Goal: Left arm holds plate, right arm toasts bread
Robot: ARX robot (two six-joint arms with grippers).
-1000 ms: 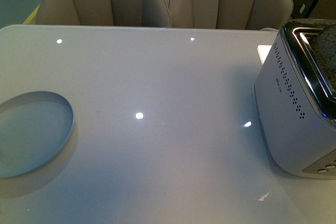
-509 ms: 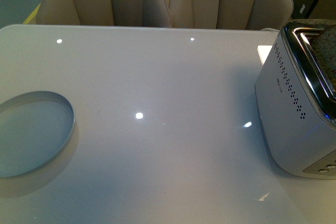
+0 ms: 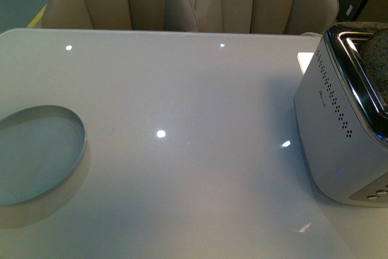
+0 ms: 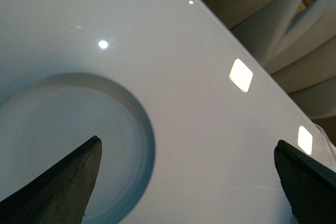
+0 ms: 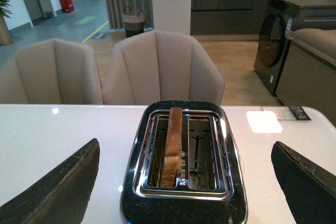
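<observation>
1. The plate (image 3: pixel 37 156) lies empty on the table (image 3: pixel 182 89) at its left side.
2. The left gripper (image 4: pixel 189 182) hangs above the plate, fingers wide apart.
3. The bread (image 5: pixel 172 145) stands in one toaster (image 5: pixel 184 166) slot.
4. The right gripper (image 5: pixel 184 187) is spread wide above it.

Pale blue-white plate (image 3: pixel 37 153) on a glossy white counter (image 3: pixel 182 101). Silver toaster (image 3: pixel 339 119) with rows of dark dots. Golden-brown bread (image 5: pixel 172 145). Beige chairs (image 5: pixel 160 66).
</observation>
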